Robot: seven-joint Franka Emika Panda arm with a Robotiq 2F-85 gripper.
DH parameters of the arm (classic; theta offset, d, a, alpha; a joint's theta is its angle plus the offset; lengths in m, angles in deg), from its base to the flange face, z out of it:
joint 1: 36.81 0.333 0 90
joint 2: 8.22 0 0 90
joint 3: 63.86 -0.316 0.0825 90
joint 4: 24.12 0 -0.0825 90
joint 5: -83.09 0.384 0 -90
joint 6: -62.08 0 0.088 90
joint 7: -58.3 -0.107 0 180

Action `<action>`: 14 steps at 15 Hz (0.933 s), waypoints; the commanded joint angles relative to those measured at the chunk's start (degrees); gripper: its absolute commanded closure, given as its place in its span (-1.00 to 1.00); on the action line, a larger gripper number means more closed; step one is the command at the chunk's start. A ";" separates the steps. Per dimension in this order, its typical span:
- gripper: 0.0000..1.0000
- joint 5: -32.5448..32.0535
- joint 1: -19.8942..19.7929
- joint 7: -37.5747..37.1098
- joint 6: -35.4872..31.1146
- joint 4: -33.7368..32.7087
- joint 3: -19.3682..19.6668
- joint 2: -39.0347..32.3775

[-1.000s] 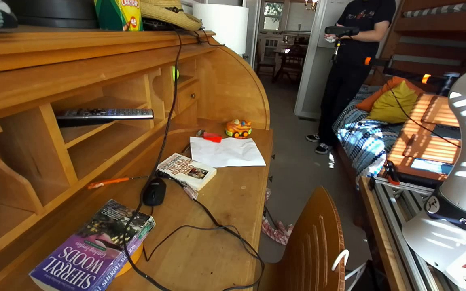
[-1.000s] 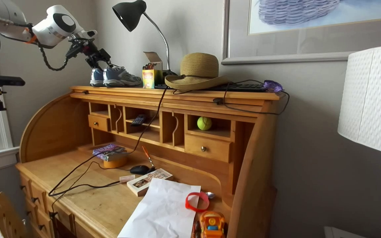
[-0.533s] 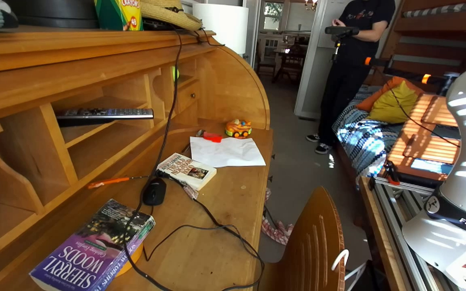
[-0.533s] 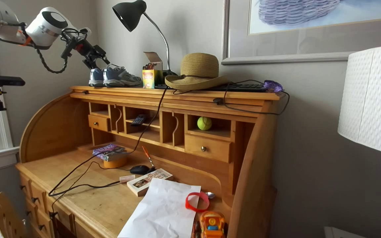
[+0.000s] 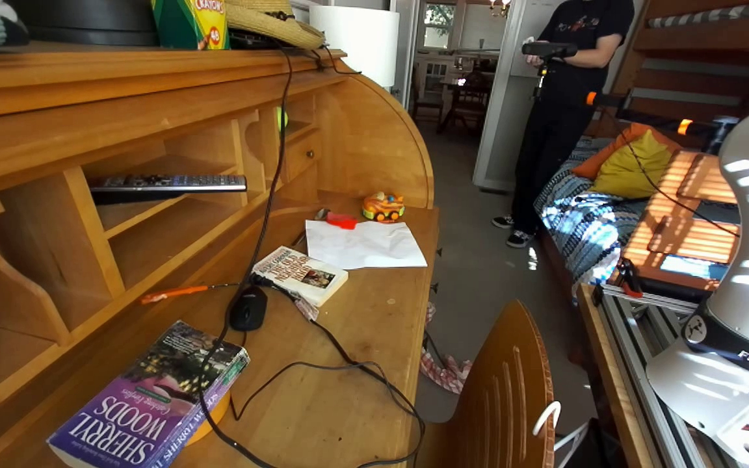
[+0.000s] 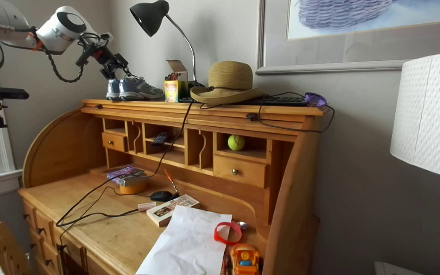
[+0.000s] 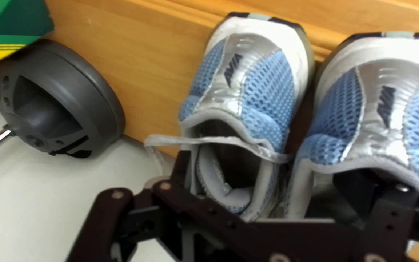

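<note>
Blue mesh and silver trim: lamp-side shoe [image 7: 246, 94] and window-side shoe [image 7: 380, 109] stand upright side by side on the top ledge [image 7: 147, 62], heels right at its front edge, toes to the wall [image 7: 49, 203]. Past the heels the ledge drops off. Slot between them is narrow; can't tell if they touch. The gripper [image 7: 267, 169] sits over the pair, jaws spread wide, nothing clamped. One finger [image 7: 182, 165] is by the collar of the lamp-side shoe, next to its loose lace [image 7: 224, 142]; the other is at the mouth of the window-side shoe, depth can't be told. So one collar plus the neighbour's side wall lie between the tips. Sideways room: a strip of wood separates the lamp-side shoe from the black lamp base [image 7: 60, 102]; crayon box [image 6: 171, 89] stands just in front of that base, near the ledge edge. Overhead, lamp shade [image 6: 149, 19] leans toward the arm [image 6: 61, 32], air between. A straw hat [image 6: 229, 80] is farther along, brim out to the front edge. In an exterior view a cable [image 6: 174, 137] drops over that edge to the worktop [image 6: 117, 233], well away from the gripper. Lower down on the worktop: purple book [image 5: 153, 396], mouse [image 5: 249, 309], pale paperback [image 5: 296, 270], and white paper [image 5: 368, 244] with a corner out at the front edge; toy car [image 5: 384, 208] beyond it by the side panel [image 5: 374, 136]. The chair back [image 5: 504, 390] stands just off that edge.
</note>
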 commanded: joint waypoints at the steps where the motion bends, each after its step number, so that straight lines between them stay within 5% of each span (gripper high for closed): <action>1: -1.00 7.01 -3.60 4.87 -4.09 -2.98 -4.34 -2.09; 11: -1.00 21.18 -12.30 3.47 -2.48 -1.75 -9.82 -2.95; 12: -0.50 21.96 -12.91 3.91 -2.12 -1.71 -10.12 -3.31; 14: -0.32 22.85 -13.50 4.40 -2.02 -1.89 -10.50 -3.70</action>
